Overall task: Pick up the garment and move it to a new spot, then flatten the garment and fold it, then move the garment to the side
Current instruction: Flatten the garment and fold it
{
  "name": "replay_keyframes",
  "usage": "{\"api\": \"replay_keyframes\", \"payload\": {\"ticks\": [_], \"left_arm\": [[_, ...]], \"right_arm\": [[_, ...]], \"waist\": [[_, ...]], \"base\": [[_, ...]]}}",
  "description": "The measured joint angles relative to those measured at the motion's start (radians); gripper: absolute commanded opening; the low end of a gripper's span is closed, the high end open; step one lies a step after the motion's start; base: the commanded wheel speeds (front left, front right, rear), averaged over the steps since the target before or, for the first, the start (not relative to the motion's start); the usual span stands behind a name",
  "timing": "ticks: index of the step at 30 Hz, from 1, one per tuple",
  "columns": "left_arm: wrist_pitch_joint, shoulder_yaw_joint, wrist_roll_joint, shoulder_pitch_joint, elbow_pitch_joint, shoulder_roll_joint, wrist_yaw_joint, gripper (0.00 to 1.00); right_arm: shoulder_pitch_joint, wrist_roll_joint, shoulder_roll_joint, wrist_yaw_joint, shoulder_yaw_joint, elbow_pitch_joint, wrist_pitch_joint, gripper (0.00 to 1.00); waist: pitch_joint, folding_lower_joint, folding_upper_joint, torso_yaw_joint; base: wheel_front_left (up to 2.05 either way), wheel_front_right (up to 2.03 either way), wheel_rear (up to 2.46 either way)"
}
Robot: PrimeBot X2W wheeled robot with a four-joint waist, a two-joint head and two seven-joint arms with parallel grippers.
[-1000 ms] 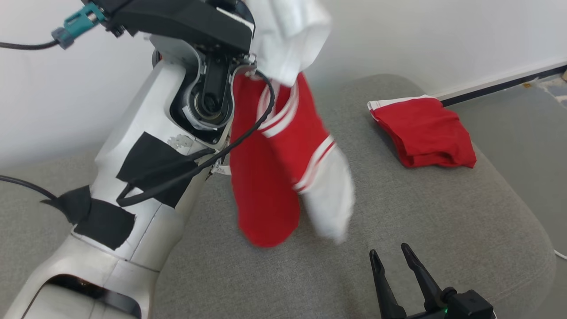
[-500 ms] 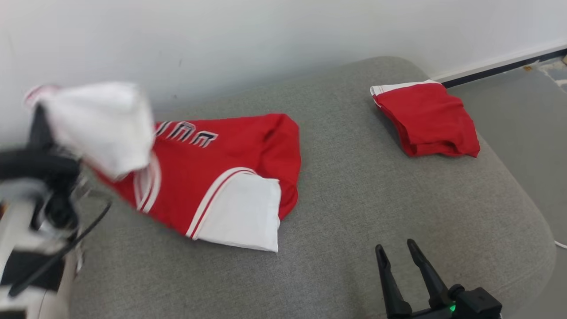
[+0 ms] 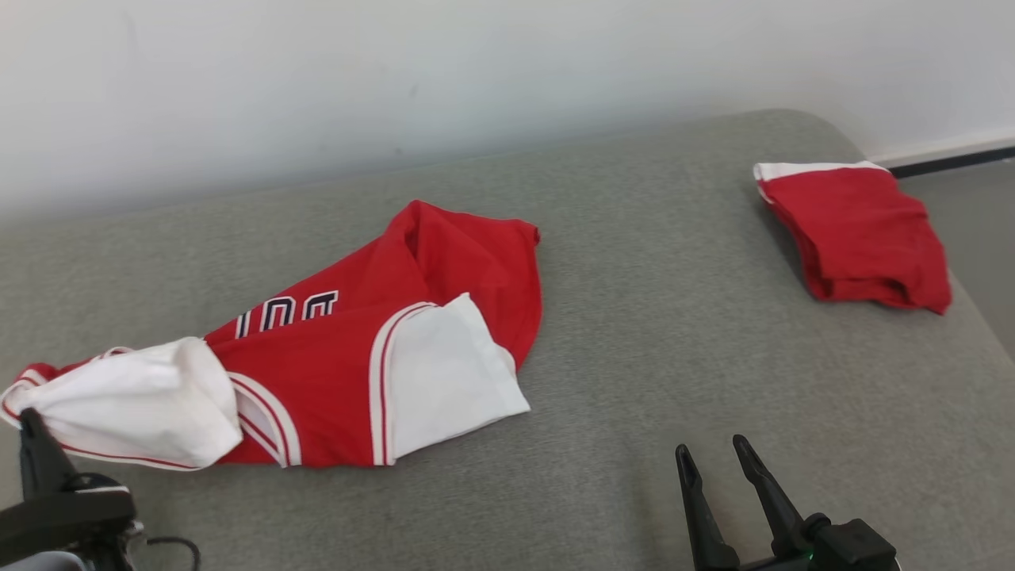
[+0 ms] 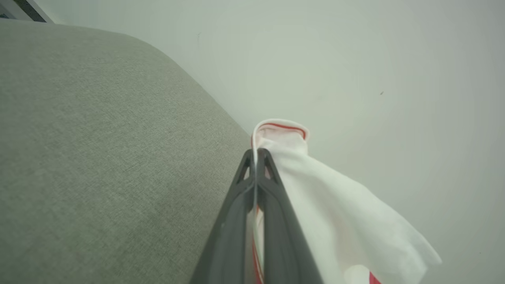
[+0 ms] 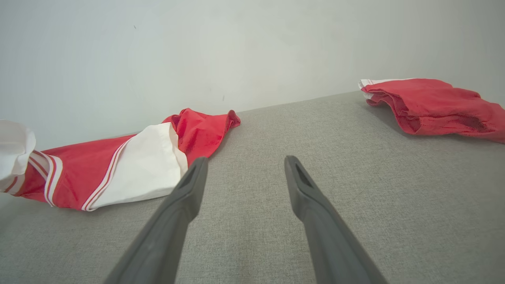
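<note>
Two grippers, bottom edge: right gripper (image 3: 712, 448), lower right, jaws wide apart, empty; left gripper (image 3: 30, 422), lower left, clamped on the white sleeve (image 3: 135, 404) of one red-and-white garment (image 3: 333, 373) lying left of centre on one grey cushion (image 3: 674, 349). One folded red garment (image 3: 860, 230), upper right.

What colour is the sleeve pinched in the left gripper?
White sleeve with thin red cuff piping, clamped by the left gripper; clearest in left wrist view.
</note>
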Motion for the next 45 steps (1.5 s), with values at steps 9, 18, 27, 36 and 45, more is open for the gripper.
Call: {"api": "replay_keyframes", "payload": {"ticks": [9, 18, 27, 36, 45], "left_arm": [[0.000, -0.086, 0.337, 0.152, -0.347, -0.051, -0.008, 1.00], [0.000, -0.268, 0.612, 0.308, -0.559, -0.060, -0.010, 1.00], [0.000, -0.408, 0.697, 0.394, -0.635, -0.063, -0.002, 1.00], [0.000, -0.501, 0.696, 0.411, -0.654, -0.063, 0.024, 1.00], [0.000, -0.537, 0.694, 0.399, -0.654, -0.063, 0.034, 1.00]], "right_arm": [[-0.015, 0.004, -0.008, 0.000, 0.034, 0.040, 0.000, 1.00], [-0.112, 0.106, -0.017, 0.000, 0.110, 0.181, 0.000, 1.00], [-0.249, 0.215, -0.030, 0.000, 0.164, 0.426, 0.000, 1.00], [-0.352, 0.126, -0.039, 0.000, -0.003, 0.615, 0.000, 1.00], [-0.442, 0.119, -0.023, 0.000, -0.004, 0.768, 0.000, 0.00]], "waist": [[-0.015, 0.0000, 0.0000, 0.098], [-0.043, -0.0001, -0.0001, 0.193], [-0.056, -0.0001, -0.0001, 0.307], [-0.044, -0.0001, -0.0001, 0.425], [-0.007, 0.0000, 0.0000, 0.489]], "base": [[0.00, 0.00, 0.00], [0.00, 0.00, 0.00], [0.00, 0.00, 0.00], [0.00, 0.00, 0.00], [0.00, 0.00, 0.00]]}}
